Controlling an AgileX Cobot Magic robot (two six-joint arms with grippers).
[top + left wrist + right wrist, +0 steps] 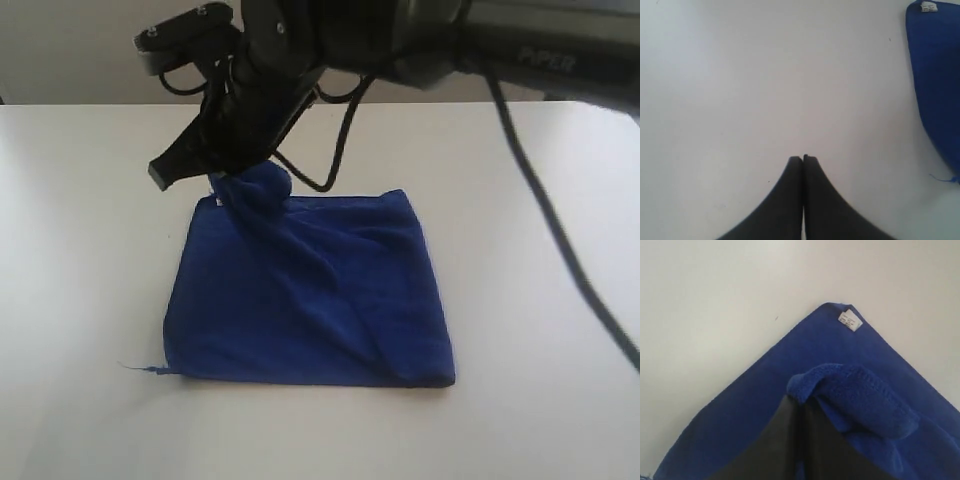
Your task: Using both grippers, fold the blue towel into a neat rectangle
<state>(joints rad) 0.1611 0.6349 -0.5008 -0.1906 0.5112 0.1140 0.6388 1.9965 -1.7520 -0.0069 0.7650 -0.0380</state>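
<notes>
L jaws: pressed shut, nothing in them, over bare table [740, 75], w/ the blue towel [310, 290] off to one side, not touching. Towel lies mid-table, looks doubled into a squarish pad, edges a bit uneven; loose thread [140, 369] at near-left corner, white tag [850, 320] at far-left corner. R jaws, reaching across to that far-left corner: clamped on a bunched lump of cloth, raised off the layer below. Deep royal blue, plush nap, soft creases running diag. Judged light, limp, not slippery; will sag & drag, so grip at corners, prob both ends of one edge; hem hard to make out
</notes>
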